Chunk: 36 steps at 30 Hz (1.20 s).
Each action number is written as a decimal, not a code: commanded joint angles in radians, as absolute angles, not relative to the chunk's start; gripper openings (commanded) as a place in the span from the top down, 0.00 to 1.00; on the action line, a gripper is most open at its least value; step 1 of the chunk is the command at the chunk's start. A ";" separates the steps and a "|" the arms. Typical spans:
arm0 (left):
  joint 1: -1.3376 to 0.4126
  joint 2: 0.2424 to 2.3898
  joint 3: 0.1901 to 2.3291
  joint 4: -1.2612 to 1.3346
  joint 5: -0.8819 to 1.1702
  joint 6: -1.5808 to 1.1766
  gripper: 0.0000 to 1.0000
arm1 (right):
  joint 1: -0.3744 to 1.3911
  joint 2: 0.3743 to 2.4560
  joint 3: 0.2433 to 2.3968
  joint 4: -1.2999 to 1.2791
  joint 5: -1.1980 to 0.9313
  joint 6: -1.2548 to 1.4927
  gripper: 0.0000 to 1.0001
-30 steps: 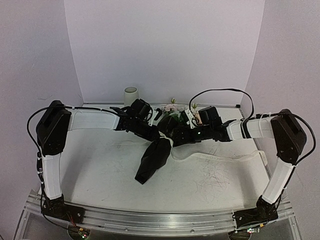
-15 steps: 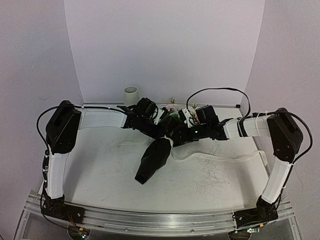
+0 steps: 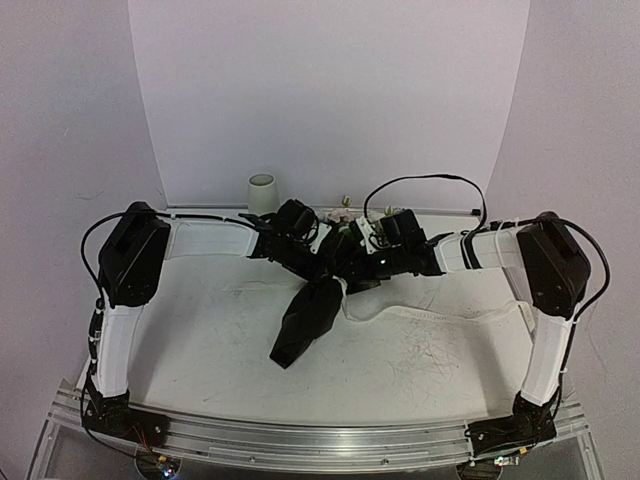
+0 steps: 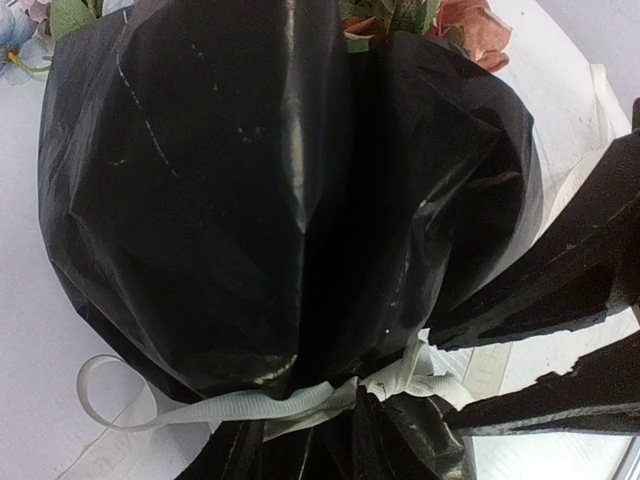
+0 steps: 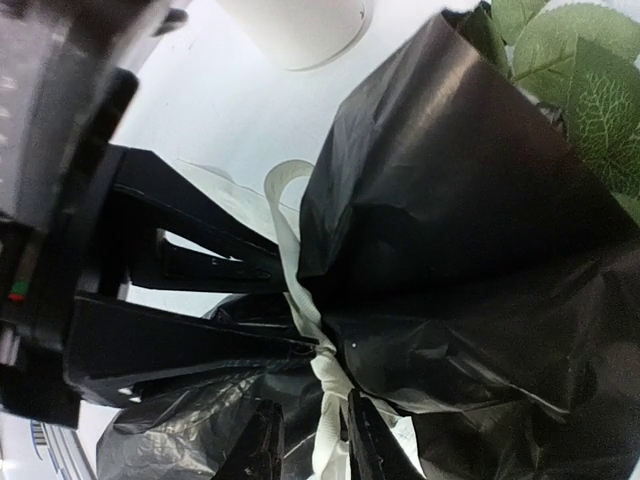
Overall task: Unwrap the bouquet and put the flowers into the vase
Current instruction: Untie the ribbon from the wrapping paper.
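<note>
Bouquet lies on the tabletop about midway along the far edge. Blooms point to the far edge and the black cone's tail points near-left. Cream ribbon is tied round the neck and the wrap is on. Flowers show only at the cone's mouth, with green leaves beside them.

Left end effector comes at the neck from the left. Its fingers stand partly apart with tabletop showing between them. The tips are against the ribbon at the knot, with nothing seen clamped.

Right end effector comes at the same knot from the right. Its fingers are narrow, with the ribbon running between them. I cannot tell whether it is pinched.

The two sets of tips sit just beside each other at the neck.

Vase stands upright at the far edge, left of the bouquet and apart from it. It is behind the left arm's wrist.
</note>
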State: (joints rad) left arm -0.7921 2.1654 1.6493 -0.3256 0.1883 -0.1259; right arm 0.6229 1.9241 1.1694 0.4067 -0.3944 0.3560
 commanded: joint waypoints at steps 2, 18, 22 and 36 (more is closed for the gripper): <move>-0.788 2.182 1.670 -0.341 0.179 -0.096 0.67 | 0.635 1.964 1.220 0.358 -0.368 0.334 0.74; -0.788 2.197 1.667 -0.339 0.131 -0.122 0.97 | 0.670 2.012 1.228 0.342 -0.282 0.327 0.78; -0.788 2.140 1.642 -0.338 0.084 -0.135 1.00 | 0.670 1.964 1.191 0.343 -0.227 0.338 0.95; -0.788 2.009 1.510 -0.302 -0.051 -0.226 1.00 | 0.669 1.849 1.056 0.348 -0.109 0.366 0.92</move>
